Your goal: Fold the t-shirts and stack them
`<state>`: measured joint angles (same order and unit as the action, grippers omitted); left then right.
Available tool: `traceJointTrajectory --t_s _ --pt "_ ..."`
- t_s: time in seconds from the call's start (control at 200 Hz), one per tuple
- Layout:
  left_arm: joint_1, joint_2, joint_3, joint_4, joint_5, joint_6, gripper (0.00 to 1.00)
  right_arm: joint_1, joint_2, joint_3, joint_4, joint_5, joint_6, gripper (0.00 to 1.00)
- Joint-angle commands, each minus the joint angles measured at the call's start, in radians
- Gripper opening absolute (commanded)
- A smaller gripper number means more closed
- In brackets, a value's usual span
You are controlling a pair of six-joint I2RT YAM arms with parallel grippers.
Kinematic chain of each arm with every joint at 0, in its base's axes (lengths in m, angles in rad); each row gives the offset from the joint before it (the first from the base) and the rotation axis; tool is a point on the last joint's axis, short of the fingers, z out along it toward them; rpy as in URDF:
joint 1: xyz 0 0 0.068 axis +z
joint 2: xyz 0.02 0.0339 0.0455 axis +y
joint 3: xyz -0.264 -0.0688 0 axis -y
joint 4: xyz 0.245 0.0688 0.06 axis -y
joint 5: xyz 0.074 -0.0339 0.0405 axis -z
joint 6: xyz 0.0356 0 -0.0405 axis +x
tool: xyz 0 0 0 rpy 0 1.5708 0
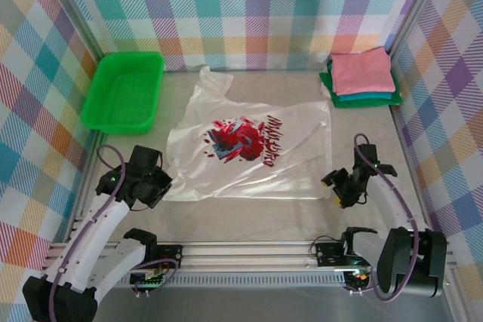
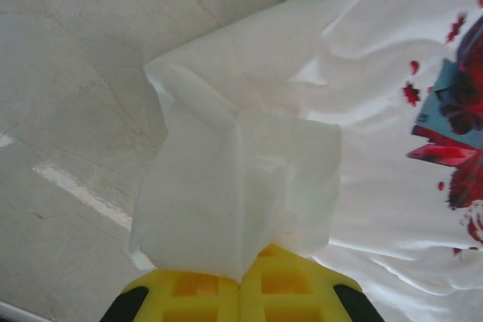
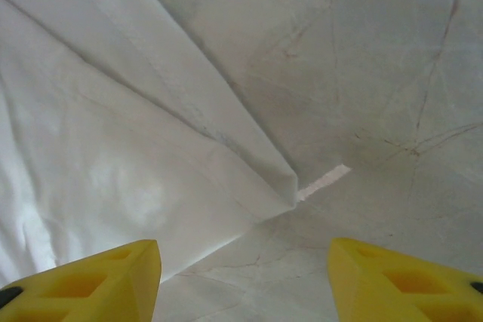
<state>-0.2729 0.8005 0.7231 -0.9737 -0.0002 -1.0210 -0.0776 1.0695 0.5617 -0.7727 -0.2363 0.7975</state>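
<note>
Status: white shirt [image 1: 249, 148] flat on table [image 1: 249, 213], centre. Left pincer [image 2: 241, 283] clamped on near-left sleeve. Right pincer [image 3: 245, 265] wide apart, empty, over near-right corner. Advice: seat that corner deep before closing, then lift both evenly.

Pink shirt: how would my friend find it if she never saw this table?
Look at the table from above and go to its far right corner. Three folded shirts are piled there, and the pink shirt is the top one. The teal shirt and green shirt lie under it.
</note>
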Motion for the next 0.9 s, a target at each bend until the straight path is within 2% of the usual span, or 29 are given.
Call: traceJointTrajectory --t_s 0.0,0.21,0.35,0.47,0.61,0.775,0.895 --pt "0.011 -0.053 -0.035 0.023 -0.009 -0.004 0.0 -0.005 0.027 -0.035 0.032 -0.061 0.014 0.59" --pt "0.011 -0.035 -0.075 0.059 0.025 0.013 0.0 0.018 0.133 -0.062 0.169 -0.13 0.012 0.52" --pt "0.011 -0.04 -0.098 0.072 0.025 0.015 0.0 0.07 0.168 -0.062 0.195 -0.133 0.038 0.41" --pt "0.011 -0.057 -0.109 0.058 0.011 0.013 0.0 0.076 0.137 -0.068 0.169 -0.107 0.045 0.24" --pt "0.011 -0.082 -0.133 0.058 0.003 -0.004 0.0 0.073 0.055 -0.08 0.095 -0.083 0.067 0.0" --pt "0.012 -0.1 -0.142 0.036 -0.018 -0.014 0.0 0.065 -0.121 -0.122 -0.048 -0.062 0.143 0.0" --pt "0.012 -0.135 -0.142 0.01 -0.043 -0.029 0.0 0.052 -0.246 -0.121 -0.199 0.019 0.165 0.0"
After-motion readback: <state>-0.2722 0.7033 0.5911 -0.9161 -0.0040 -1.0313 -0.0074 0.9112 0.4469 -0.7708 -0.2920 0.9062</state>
